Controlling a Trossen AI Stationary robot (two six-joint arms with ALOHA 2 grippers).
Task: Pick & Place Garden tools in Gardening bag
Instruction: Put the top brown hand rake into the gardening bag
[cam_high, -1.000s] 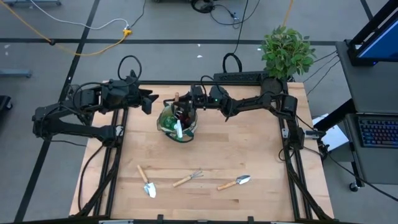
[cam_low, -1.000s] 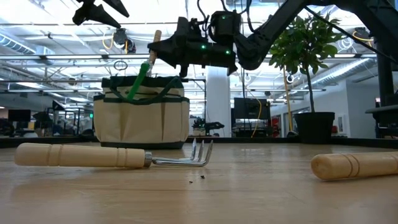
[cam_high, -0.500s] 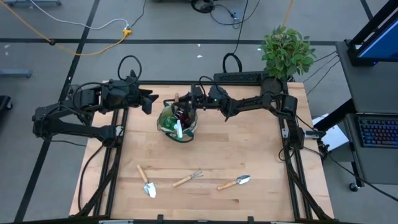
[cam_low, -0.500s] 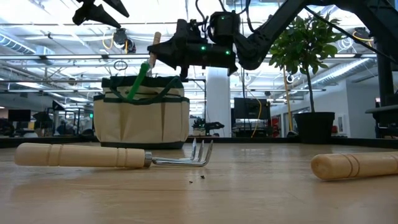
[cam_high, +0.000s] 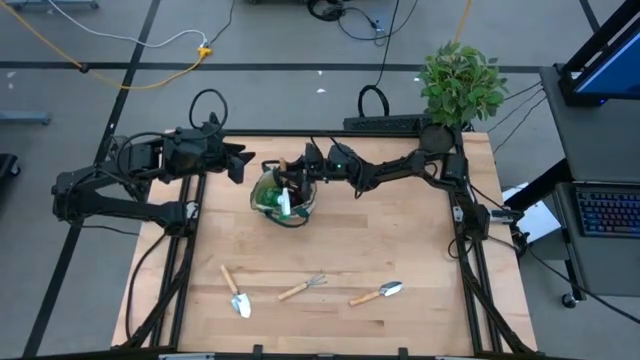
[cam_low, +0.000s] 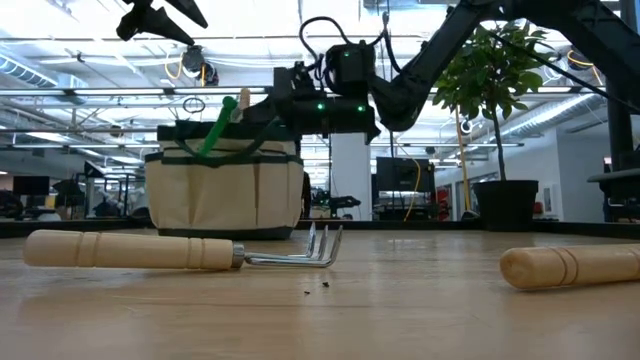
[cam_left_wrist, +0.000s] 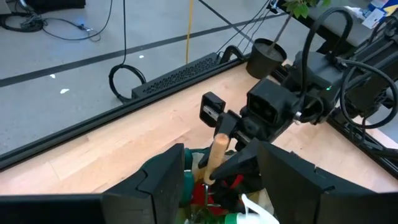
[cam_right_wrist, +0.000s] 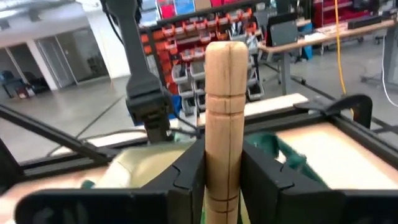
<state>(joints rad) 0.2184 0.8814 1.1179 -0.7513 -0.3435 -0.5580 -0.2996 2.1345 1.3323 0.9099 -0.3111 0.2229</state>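
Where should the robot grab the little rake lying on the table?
Best by the wooden handle of the hand rake, coming from straight above: it lies flat with open table around it, and the handle is thicker than the metal tines.

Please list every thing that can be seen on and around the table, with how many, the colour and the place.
Bag: one, tan with green trim, far middle of the table, with tools inside.
Wooden handle: one, pale, upright over the bag.
Trowels: two, wooden handles, near edge.
Hand rake: one, wooden handle, between the trowels.
Potted plant: one, green, far right corner.
Left gripper: dark, open, raised left of the bag.
Right gripper: dark, shut on the wooden handle.
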